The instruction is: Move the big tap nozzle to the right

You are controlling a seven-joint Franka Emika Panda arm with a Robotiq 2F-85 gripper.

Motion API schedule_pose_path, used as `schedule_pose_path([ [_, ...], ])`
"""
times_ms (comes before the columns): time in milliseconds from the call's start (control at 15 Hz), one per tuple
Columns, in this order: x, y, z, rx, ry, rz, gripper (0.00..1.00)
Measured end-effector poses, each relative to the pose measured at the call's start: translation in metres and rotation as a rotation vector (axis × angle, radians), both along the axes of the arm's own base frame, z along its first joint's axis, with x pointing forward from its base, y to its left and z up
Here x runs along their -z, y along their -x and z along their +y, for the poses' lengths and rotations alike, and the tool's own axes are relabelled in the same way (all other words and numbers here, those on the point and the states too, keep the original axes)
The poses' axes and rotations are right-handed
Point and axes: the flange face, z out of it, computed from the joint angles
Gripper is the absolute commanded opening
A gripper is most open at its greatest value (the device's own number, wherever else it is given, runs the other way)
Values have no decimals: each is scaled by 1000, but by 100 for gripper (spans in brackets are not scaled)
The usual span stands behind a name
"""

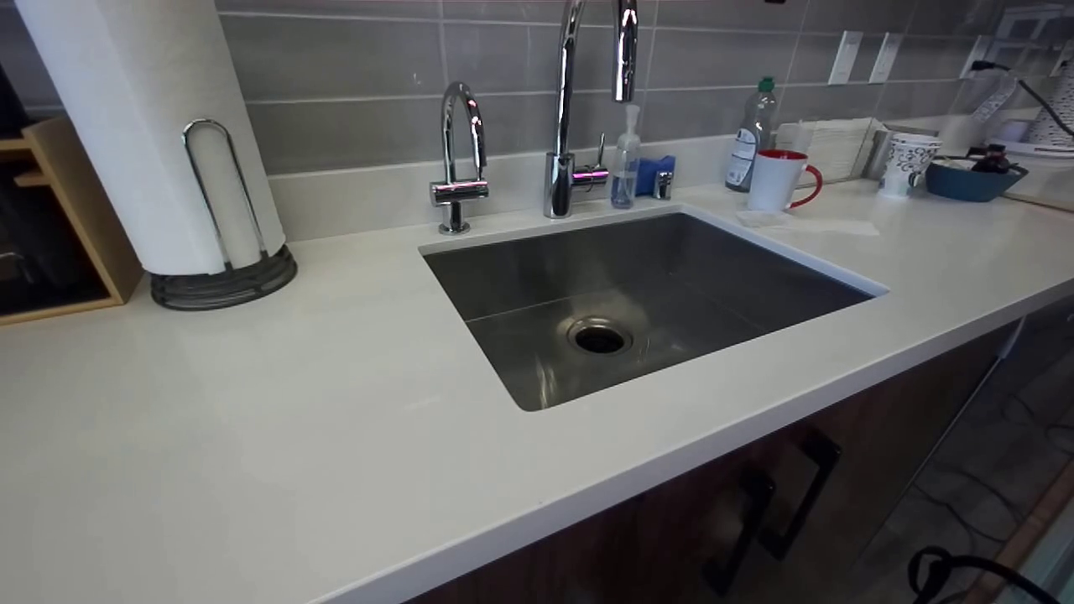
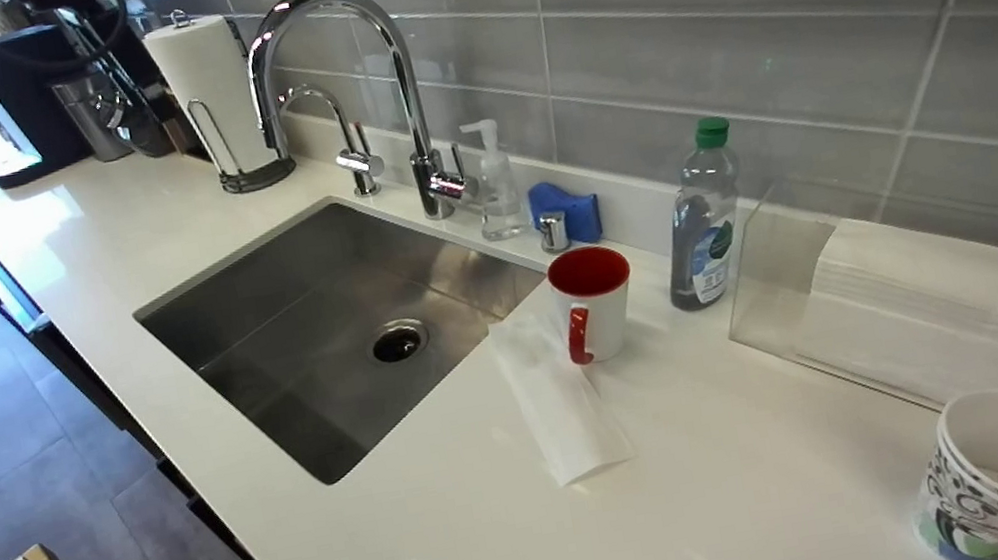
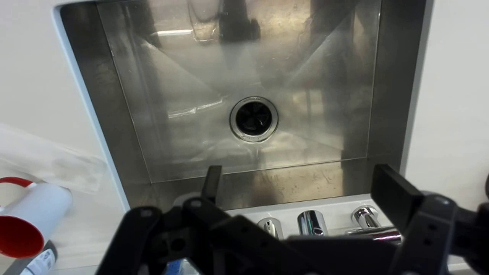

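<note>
The big tap is the tall chrome gooseneck behind the sink. In an exterior view its nozzle (image 1: 625,59) hangs above the sink's back rim; the arch top is cut off. In an exterior view the whole arch shows, with the nozzle (image 2: 265,106) pointing down. In the wrist view, what looks like its chrome base (image 3: 311,221) shows low between the fingers; its nozzle is not visible there. My gripper (image 3: 299,179) is open, fingers wide apart with nothing between them, over the back of the sink (image 3: 244,160).
The small chrome tap (image 1: 457,159) stands beside the big tap. A clear pump bottle (image 2: 498,184), blue sponge (image 2: 566,208) and chrome cap (image 2: 554,232) are on its far side. A red-and-white mug (image 1: 776,180), dish soap (image 2: 701,216) and paper towel roll (image 1: 155,134) stand on the counter.
</note>
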Motion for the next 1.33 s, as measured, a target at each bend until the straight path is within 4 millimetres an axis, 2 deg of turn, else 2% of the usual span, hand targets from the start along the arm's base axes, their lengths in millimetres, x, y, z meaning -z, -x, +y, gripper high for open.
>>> schedule_pose_path([
  [133, -1, -2, -8, 12, -4, 1, 100],
  [733, 0, -7, -8, -3, 0, -16, 100],
  [1067, 4, -30, -5, -124, 64, -103, 100],
  [1333, 9, -49, 8, -184, 34, -201, 100],
])
